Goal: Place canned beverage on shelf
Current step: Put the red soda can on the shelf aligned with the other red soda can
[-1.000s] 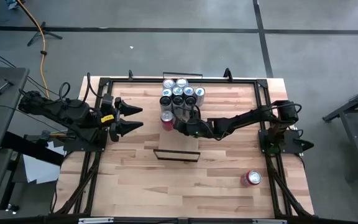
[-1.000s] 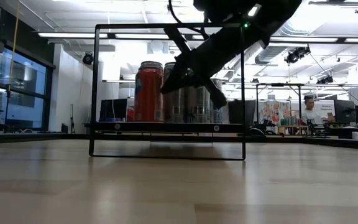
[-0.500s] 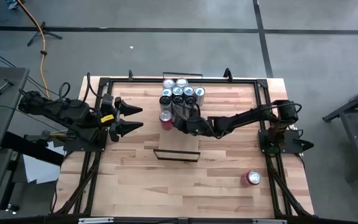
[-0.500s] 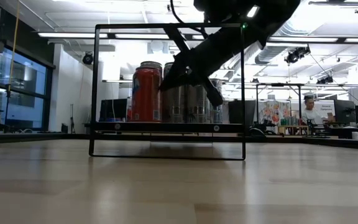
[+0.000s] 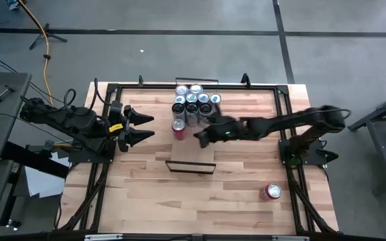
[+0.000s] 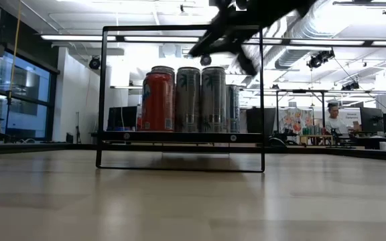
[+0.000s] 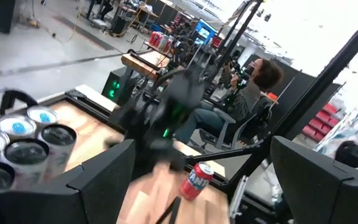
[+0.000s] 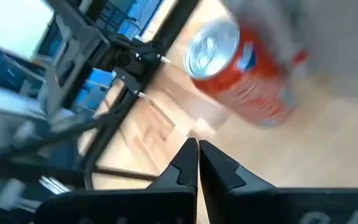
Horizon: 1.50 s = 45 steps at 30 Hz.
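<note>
A red can [image 5: 178,127] stands upright at the near left of a cluster of silver cans [image 5: 194,100]. In the low view they stand on the shelf's wooden board [image 6: 179,137], behind its black frame [image 6: 103,100]. My right gripper [image 5: 197,139] is shut with nothing in it. It hangs in the air just right of the red can [image 8: 241,68] and above its height, its fingertips [image 8: 197,163] pressed together. My left gripper [image 5: 146,127] waits open and level over the table's left side.
Another red can [image 5: 271,192] is on the tabletop near the right front corner, also seen in the left wrist view [image 7: 197,180]. The shelf's black frame [image 5: 190,166] stands mid-table. Black rails [image 5: 106,134] run along the table's edges. A person sits beyond the table [image 6: 334,117].
My right gripper, shut all along, has risen from beside the red can and drawn back toward the table's right edge, rolling its wrist as it went. The red can stays upright on the shelf beside the silver cans.
</note>
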Tool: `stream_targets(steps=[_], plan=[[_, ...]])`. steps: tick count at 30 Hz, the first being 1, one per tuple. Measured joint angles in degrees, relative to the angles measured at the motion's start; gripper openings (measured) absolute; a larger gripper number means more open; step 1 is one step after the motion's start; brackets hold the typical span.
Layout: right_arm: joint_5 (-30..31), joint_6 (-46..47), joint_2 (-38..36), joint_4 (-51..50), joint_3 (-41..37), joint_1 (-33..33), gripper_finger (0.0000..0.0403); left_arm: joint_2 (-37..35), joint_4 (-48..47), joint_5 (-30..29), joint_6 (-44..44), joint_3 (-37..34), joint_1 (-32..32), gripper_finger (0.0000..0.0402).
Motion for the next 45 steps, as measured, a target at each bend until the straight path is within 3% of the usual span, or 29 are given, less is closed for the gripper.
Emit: stream_targets(steps=[5,10,15,19,25,27,31,35,45], plan=[[1.3,-14.2,-12.4,-5.5,-1.4,2.3,0.0000,0.9,0.4,0.0,-2.8,0.0,0.0,0.0333],[4.0,-21.3,-23.4,-5.6,-3.9,7.1,0.0000,1.5,0.6,-0.1,-3.6,0.0,0.0,0.0333],[9.8,-24.4,-29.3,-5.6,-4.8,11.9,0.0000,3.5,1.7,-2.1,9.6,0.0,-0.4,0.0313],[10.0,-29.0,-30.8,-4.7,-4.8,14.2,0.0000,5.7,8.1,-2.8,20.3,-3.2,-0.3,0.0244],[10.0,-33.4,-30.5,-4.5,-4.8,15.0,0.0000,5.0,23.6,2.4,24.7,-13.1,2.4,0.0055],[10.0,-34.5,-30.5,-4.6,-4.8,14.7,0.0000,4.2,28.1,5.1,24.5,-16.2,3.8,0.0016],[10.0,-36.9,-30.5,-4.5,-4.8,13.5,0.0000,2.9,34.3,11.2,23.6,-20.7,7.5,0.0008],[10.1,-37.7,-30.5,-4.6,-4.8,12.5,0.0000,2.9,34.6,17.0,20.2,-21.0,10.9,0.0003],[9.6,-37.7,-30.5,-4.7,-4.8,11.9,0.0004,2.9,34.3,18.4,19.8,-21.0,13.0,0.0000]])
